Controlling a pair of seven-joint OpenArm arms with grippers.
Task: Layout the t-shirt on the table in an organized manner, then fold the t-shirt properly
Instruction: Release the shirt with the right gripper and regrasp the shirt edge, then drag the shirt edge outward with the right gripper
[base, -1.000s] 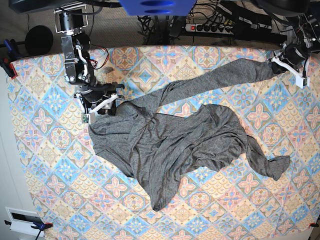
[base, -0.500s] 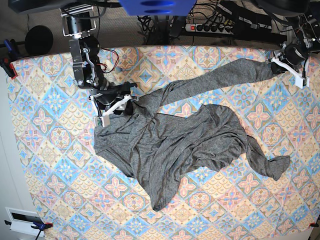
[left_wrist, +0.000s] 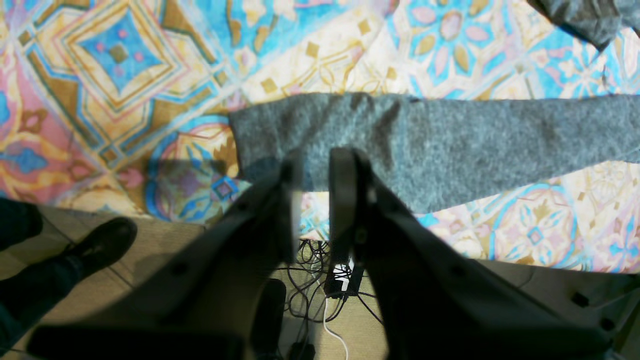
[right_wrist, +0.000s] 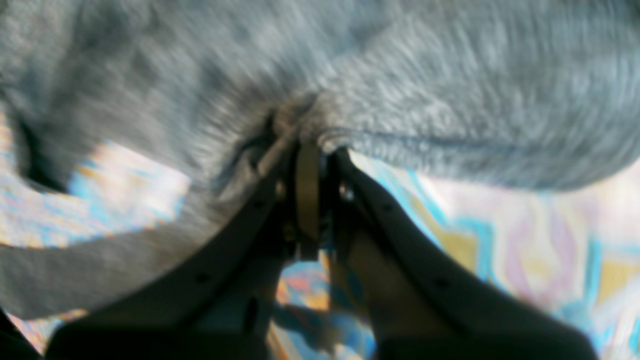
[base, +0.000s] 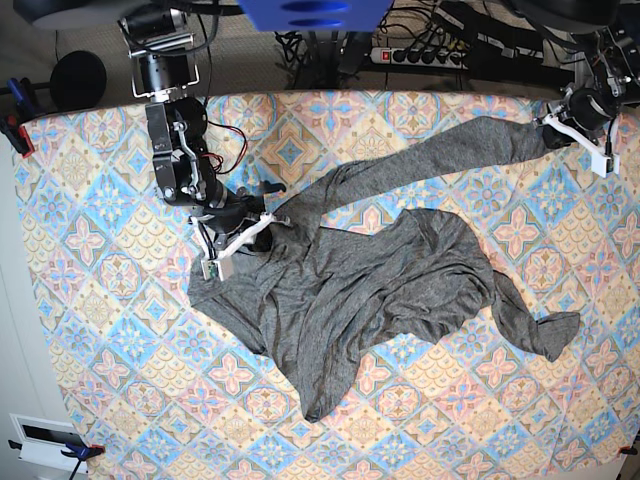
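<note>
Here my right jaws (right_wrist: 312, 150) pinch the limp, light t-shirt (base: 350, 290); left jaws (left_wrist: 315, 170), nearly closed, hover above its sleeve cuff (left_wrist: 260, 130) at the worktop (base: 90, 290) corner.

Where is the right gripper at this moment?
In the base view, the right gripper is left of centre on the table, shut on the t-shirt at its upper-left edge.

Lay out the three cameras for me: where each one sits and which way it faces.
Base: overhead, facing down on the table, the t-shirt and both arms.
Left wrist: on the left arm, facing past the left tool at a flat sleeve end by the table edge.
Right wrist: on the right arm, right tool pinching grey fabric.
Shared: the t-shirt and patterned cloth appear in every view.
</note>
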